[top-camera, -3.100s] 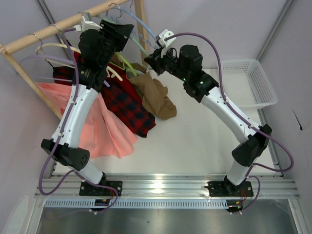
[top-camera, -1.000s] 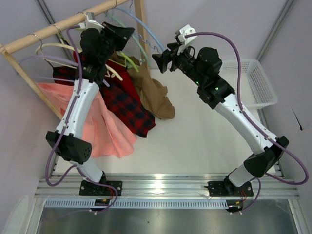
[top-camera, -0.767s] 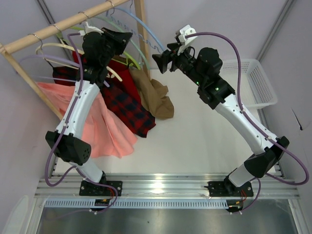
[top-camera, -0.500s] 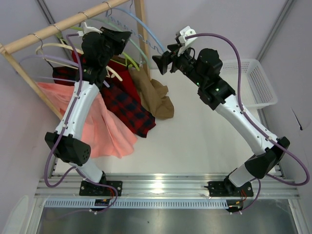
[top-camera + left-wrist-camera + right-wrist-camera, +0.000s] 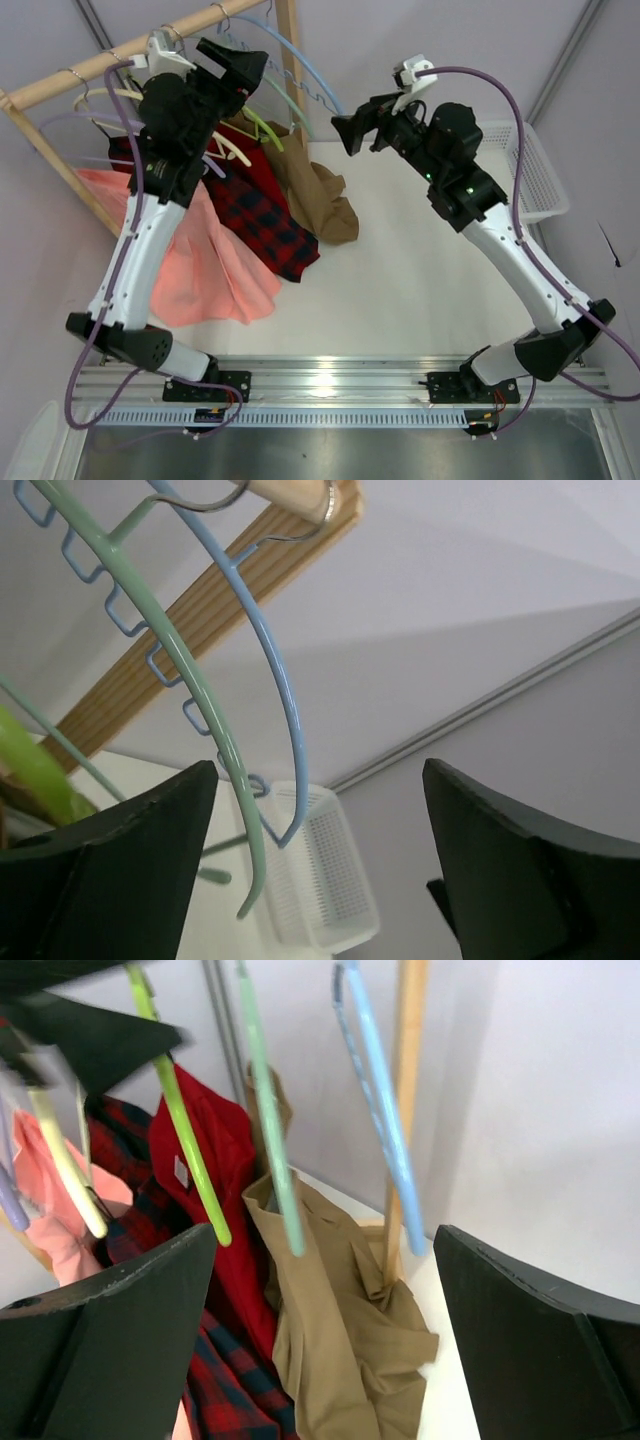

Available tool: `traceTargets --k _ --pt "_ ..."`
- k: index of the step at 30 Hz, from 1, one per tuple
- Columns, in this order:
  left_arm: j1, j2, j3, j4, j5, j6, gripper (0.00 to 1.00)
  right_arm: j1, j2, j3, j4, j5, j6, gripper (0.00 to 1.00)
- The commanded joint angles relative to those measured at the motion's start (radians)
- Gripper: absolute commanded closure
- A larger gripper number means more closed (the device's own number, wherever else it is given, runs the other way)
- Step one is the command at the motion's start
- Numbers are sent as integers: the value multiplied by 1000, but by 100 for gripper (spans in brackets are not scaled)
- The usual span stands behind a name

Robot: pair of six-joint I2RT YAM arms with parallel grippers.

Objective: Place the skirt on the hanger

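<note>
Skirt: the tan skirt (image 5: pixel 320 195) hangs at the right end of the wooden rail (image 5: pixel 120 55), just beside the solid red garment. Its lower part lies bunched on the white table (image 5: pixel 400 270).
Hanger: in the right wrist view the pale sage-green hanger (image 5: pixel 270 1110) runs down into the top of the tan cloth. It sits between the lime-green hanger (image 5: pixel 185 1120) and the light blue hanger (image 5: pixel 375 1110).
Left gripper: the left gripper (image 5: pixel 320 770) is up by the rail with its jaws wide apart. Nothing is between them, and the green and blue arcs lie beyond it.
Right gripper: the right gripper (image 5: pixel 325 1235) is held off from the rack, facing it. Its jaws are wide apart and empty.
Progress: judged close to done. The cloth appears carried by the sage-green hanger and neither arm holds it. What seems left is confirming the hang is secure, and perhaps lifting the pooled hem.
Hidden: the left arm covers the hanger's lower bar from above. How the waistband sits on it cannot be told.
Blur: the right wrist view is smeared around the hangers, so the notches are not legible.
Hook: wire loops show at the rail in the left wrist view. Which one belongs to the sage-green hanger is unclear.
Cut off: the skirt does not appear in the left wrist view.
</note>
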Motion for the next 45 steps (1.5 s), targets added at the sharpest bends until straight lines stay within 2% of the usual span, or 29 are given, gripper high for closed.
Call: traceTargets --k 1,2,7,9,11,15,16,18,19,23,27,29,33,36,45 --pt "-33 -135 -45 -33 -56 146 8 -46 -104 -72 -13 20 120 2" --pt "-53 -150 -51 -49 -55 216 5 -57 -151 -100 -18 23 137 1" --pt "-153 -285 -81 -196 17 531 4 -91 -325 -261 -105 169 203 1" --pt "-182 -356 -179 -228 19 599 4 -92 -417 -301 -151 227 211 1" --pt "-191 -475 -276 -219 77 671 2 -92 -492 -412 -139 256 229 1" --pt "-193 -643 -429 -315 66 760 1 -92 -720 -638 -159 282 272 1" --pt "-191 -681 -531 -326 83 777 1 -91 -753 -722 -165 314 309 1" --pt "-193 -801 -607 -337 117 776 1 -92 -838 -801 -194 322 339 1" --pt "-191 -842 -735 -331 134 765 0 -92 -866 -837 -200 322 361 1" --pt "-191 -1002 -955 -326 132 717 1 -88 -997 -1060 -200 307 468 1" --pt "-193 -1127 -1109 -323 89 592 1 -66 -1083 -1163 -165 247 557 1" --pt "-193 -1166 -1201 -288 75 552 0 -53 -1115 -1180 -156 267 583 1" --pt "-193 -1208 -1243 -259 65 533 0 -30 -1161 -1207 -167 336 582 1" --pt "-194 -1189 -1220 -291 -4 541 0 -28 -1167 -1224 -174 354 580 1" --pt "-193 -1184 -1230 -286 -17 536 1 -26 -1147 -1203 -142 365 596 1"
